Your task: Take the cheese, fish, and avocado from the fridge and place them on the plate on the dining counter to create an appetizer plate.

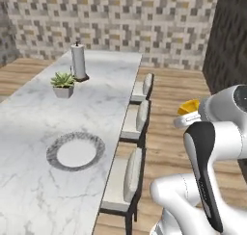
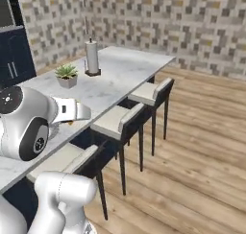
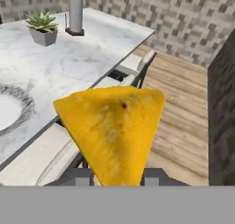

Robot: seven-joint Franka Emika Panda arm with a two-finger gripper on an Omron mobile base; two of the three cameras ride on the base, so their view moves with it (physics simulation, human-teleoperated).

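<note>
While the claw point(image 3: 114, 179) is clamped on the single cheese point(image 3: 112, 129), a yellow-orange wedge, it holds it in the air beside the table point(image 1: 29, 118), over the row of stools and short of the table's edge. From the left base view a bit of the wedge peeks out behind the white arm. One plate point(image 1: 75, 151) lies flat on the table, white in the middle with a grey speckled rim, bare. Farther along stand one potted plant point(image 1: 63, 84) in a pale pot and one upright paper towel roll point(image 1: 78, 61) on a dark base, near each other. Three stools point(image 1: 136, 121) with pale cushions and dark legs line the table's near side. Its top is white-grey marble. Wood planks cover the floor point(image 2: 192, 146), and a mosaic of beige, grey and brown tiles covers the walls point(image 2: 158, 17).
</note>
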